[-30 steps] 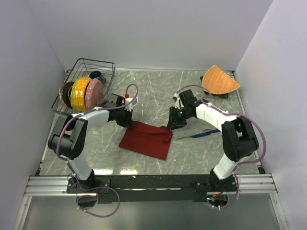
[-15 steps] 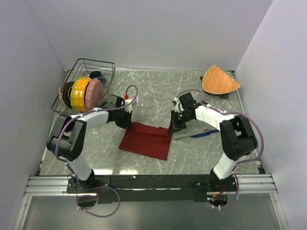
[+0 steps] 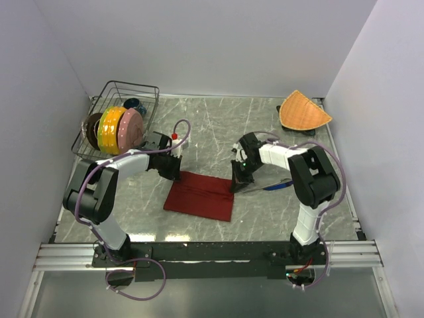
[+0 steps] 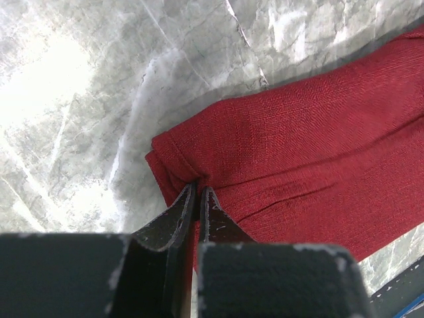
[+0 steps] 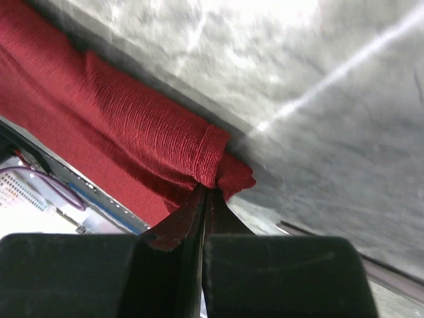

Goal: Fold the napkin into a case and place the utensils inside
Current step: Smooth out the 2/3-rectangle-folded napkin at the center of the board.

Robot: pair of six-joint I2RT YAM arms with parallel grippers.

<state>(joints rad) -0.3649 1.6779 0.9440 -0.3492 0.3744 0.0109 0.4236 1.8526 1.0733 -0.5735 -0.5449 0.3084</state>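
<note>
The dark red napkin (image 3: 200,197) lies folded on the marble table between the two arms. My left gripper (image 3: 176,172) is shut on the napkin's far left corner (image 4: 173,159), the cloth pinched between its fingertips. My right gripper (image 3: 237,184) is shut on the far right corner (image 5: 225,173), which bunches up at the tips. Just right of the napkin lie the utensils: the blue-purple knife (image 3: 278,185) and the thin silver fork (image 3: 255,190) beside it, partly hidden by the right gripper.
A wire rack (image 3: 120,112) holding coloured plates stands at the back left. An orange woven fan-shaped mat (image 3: 303,111) lies at the back right. Grey walls close in the table on three sides.
My right gripper has come down and toward the near side onto the napkin's right corner and shut on it. The napkin's far edge has shifted slightly nearer. The left gripper has kept its hold.
</note>
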